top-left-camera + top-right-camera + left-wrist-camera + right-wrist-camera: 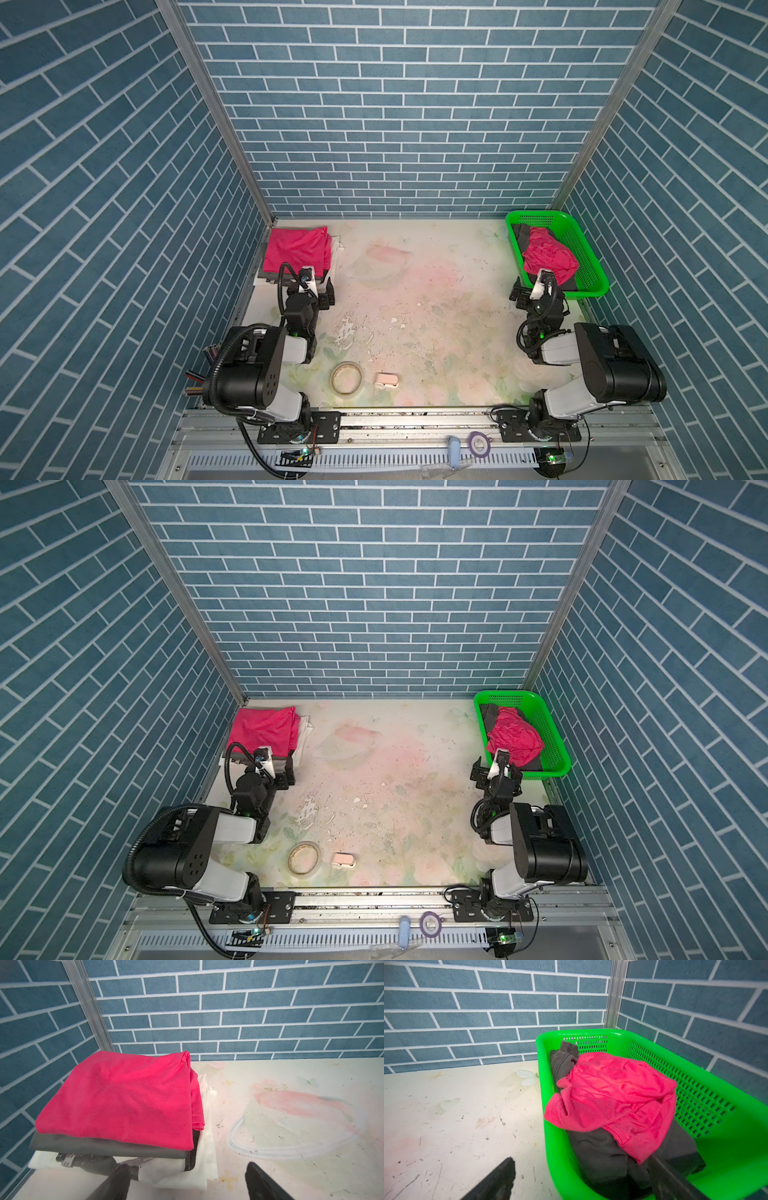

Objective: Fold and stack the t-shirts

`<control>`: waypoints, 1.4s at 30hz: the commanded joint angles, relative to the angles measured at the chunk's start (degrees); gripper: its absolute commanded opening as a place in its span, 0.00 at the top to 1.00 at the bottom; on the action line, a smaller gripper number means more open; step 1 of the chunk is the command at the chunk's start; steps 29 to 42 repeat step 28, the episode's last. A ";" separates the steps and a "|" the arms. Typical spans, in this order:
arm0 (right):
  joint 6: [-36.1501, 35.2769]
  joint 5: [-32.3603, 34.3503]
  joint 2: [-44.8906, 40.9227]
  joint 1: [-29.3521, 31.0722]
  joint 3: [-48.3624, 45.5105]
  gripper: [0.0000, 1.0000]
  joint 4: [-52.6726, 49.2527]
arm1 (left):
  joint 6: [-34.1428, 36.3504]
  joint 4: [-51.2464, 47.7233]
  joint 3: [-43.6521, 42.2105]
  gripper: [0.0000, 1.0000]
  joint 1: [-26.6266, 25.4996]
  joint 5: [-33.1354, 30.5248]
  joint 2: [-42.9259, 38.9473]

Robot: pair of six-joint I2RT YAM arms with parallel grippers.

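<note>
T-shirt stack (124, 1101) — pink atop grey, wht; pink tee (612, 1095) crumpled in basket (726, 1147).

place: robot lab test cell | evidence: brick-print panels (395, 104), aluminium frame post (217, 108), arms (249, 374) bolted to rail (415, 419)

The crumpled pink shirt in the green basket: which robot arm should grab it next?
Probably right. The open right gripper sits at the green basket, beside the crumpled pink shirt; the left gripper is across the table by the folded stack.
</note>
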 commanded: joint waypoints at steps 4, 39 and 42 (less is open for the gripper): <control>0.78 -0.97 0.01 -0.19 0.15 0.01 -0.92 | 1.11 0.00 0.90 0.12 -0.24 0.71 0.33; -1.11 -8.17 0.12 -0.99 0.87 0.01 -2.38 | 1.11 0.00 0.89 0.12 -0.25 0.72 0.42; -1.11 -8.17 0.12 -0.99 0.87 0.01 -2.38 | 1.11 0.00 0.89 0.12 -0.25 0.72 0.42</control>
